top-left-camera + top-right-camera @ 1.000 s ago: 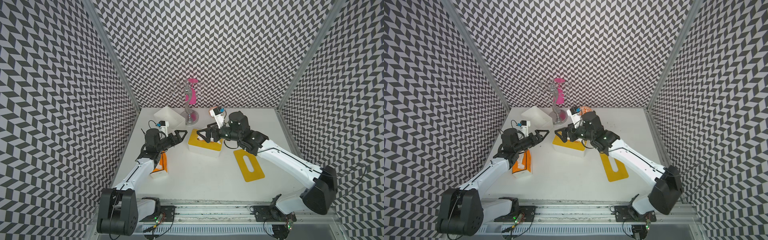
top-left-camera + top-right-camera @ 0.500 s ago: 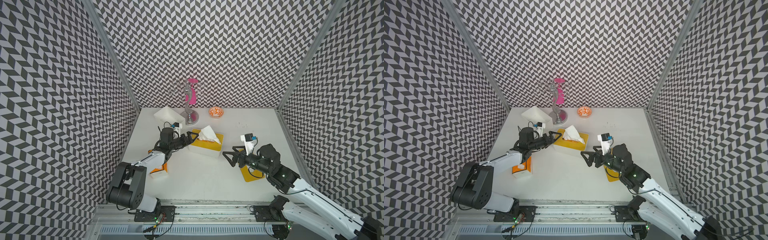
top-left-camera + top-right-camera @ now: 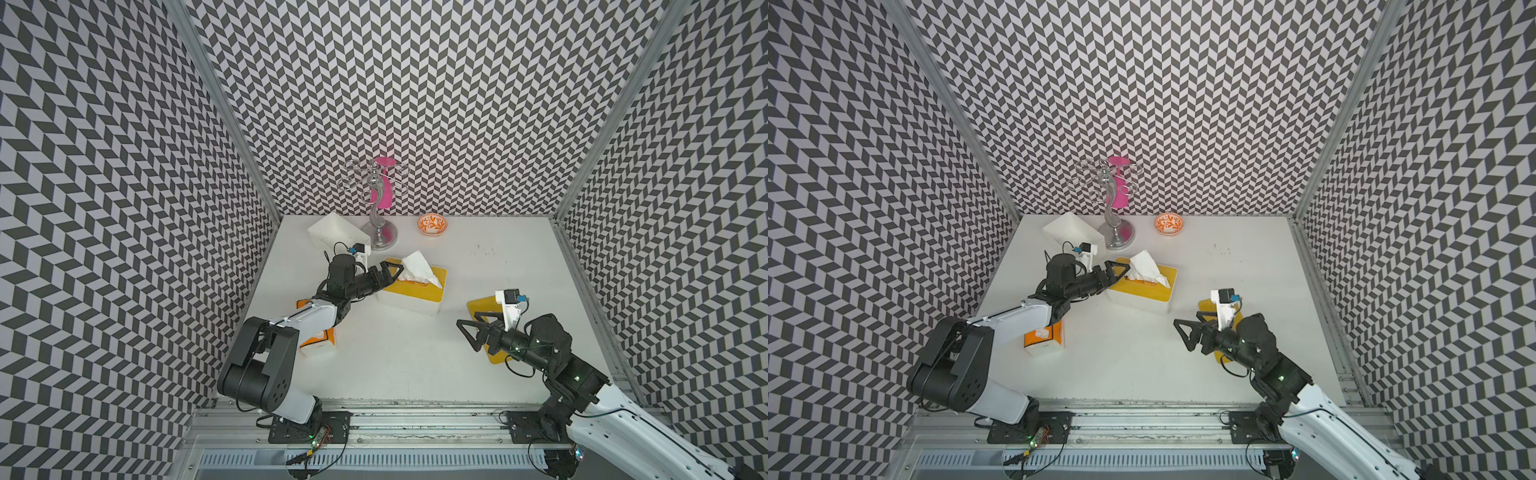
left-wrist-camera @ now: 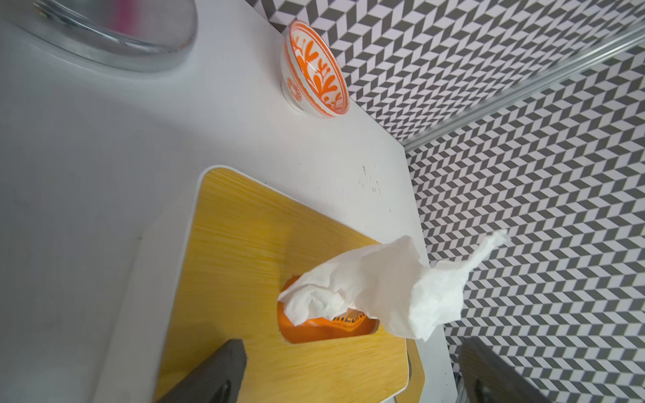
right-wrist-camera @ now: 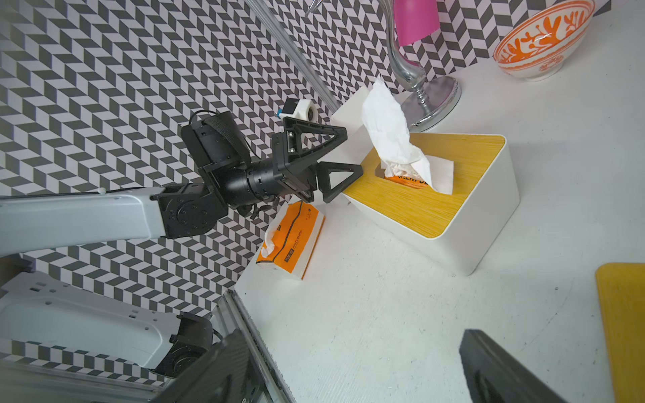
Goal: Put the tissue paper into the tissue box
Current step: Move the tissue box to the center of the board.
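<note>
The tissue box (image 3: 409,301) is white with a yellow wooden lid (image 4: 244,251) and stands left of the table's middle. A white tissue paper (image 3: 419,266) sticks up out of the lid's slot, and an orange pack shows inside the slot (image 4: 314,329). My left gripper (image 3: 390,276) is open at the box's left end, its fingers over the lid edge, short of the tissue (image 4: 384,286) and touching nothing. My right gripper (image 3: 467,336) is open and empty, well above the table at the right, well apart from the box (image 5: 471,223).
A second orange tissue pack (image 3: 318,340) lies under the left arm. A yellow board (image 3: 482,307) lies beneath the right gripper. At the back stand a white bin (image 3: 332,232), a silver stand (image 3: 380,237) with a pink cup (image 3: 384,187), and an orange-patterned bowl (image 3: 432,224).
My right arm has drawn back from the box to the front right. A tissue now stands out of the slot. The left gripper has moved up to the box's left end.
</note>
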